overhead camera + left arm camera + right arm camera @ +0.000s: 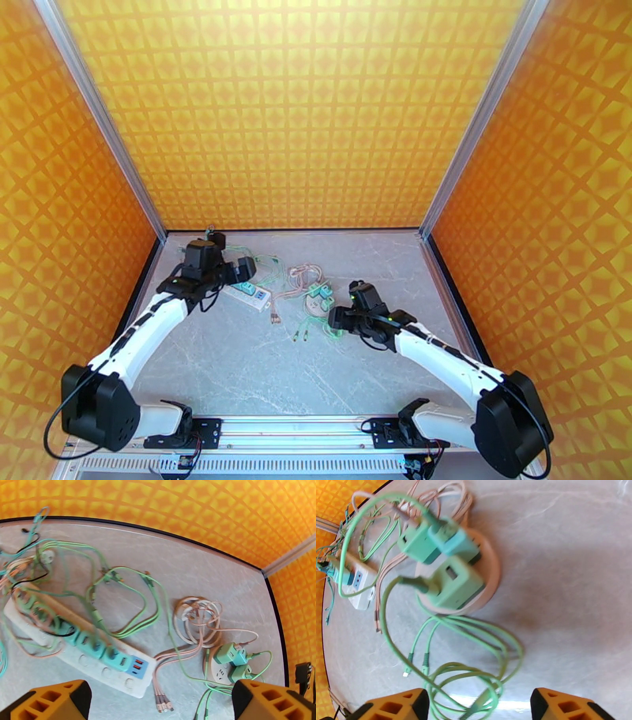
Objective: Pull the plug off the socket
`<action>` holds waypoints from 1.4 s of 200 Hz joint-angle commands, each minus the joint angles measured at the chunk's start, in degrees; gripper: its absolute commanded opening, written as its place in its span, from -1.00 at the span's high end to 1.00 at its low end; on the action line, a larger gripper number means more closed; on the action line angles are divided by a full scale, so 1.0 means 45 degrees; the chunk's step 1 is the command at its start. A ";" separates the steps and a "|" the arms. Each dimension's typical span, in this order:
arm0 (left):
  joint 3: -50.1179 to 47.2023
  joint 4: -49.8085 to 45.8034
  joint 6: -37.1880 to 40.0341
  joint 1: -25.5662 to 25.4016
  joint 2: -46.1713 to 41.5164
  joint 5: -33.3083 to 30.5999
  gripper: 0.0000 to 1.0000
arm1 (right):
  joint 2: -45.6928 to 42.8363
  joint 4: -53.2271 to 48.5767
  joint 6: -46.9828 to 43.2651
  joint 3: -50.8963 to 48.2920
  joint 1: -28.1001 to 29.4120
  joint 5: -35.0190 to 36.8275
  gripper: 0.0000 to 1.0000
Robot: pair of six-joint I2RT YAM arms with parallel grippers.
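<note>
From above, the left claw (pixel 239 272) hangs over the near end of the white strip (pixel 251 297) at the left rear of the grey marbled surface (pixel 237 371). The right claw (pixel 340 317) sits just beside the round socket (pixel 320 298) near the middle. How far either claw stands open cannot be read from this height. Orange patterned walls (pixel 316 110) with metal corner posts (pixel 103 118) close three sides. The left wrist camera is sharper on that claw: its orange fingers (pixel 47 701) stand at the two bottom corners of the frame, wide open, with nothing between them. Below them the strip lies slantwise with a row of teal chargers (pixel 91 644) pushed into it. Green cables (pixel 130 598) loop off it, and a pink coil (pixel 197 616) lies between strip and socket. The right wrist camera looks down on the socket close up, where green and teal plugs (pixel 456 582) sit in its top side by side, two trailing green leads and one a pink lead. This claw's fingers stand well apart and grip nothing, and a loop of green cable lies on the surface under the gap.
</note>
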 commanded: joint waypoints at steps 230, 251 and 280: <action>0.0751 -0.1671 0.0447 -0.2488 -0.0220 0.0025 -0.82 | 0.6965 0.3612 0.1410 0.3068 -0.0016 -0.5574 0.35; 0.0623 -0.1986 0.0270 -0.3023 -0.0428 -0.0382 -0.78 | 0.6504 0.3013 0.1110 0.3134 0.0018 -0.4822 0.34; 0.0032 -0.2085 -0.0442 -0.3989 -0.0894 -0.1046 -0.64 | 0.5480 0.2068 0.0414 0.3212 0.0018 -0.3875 0.30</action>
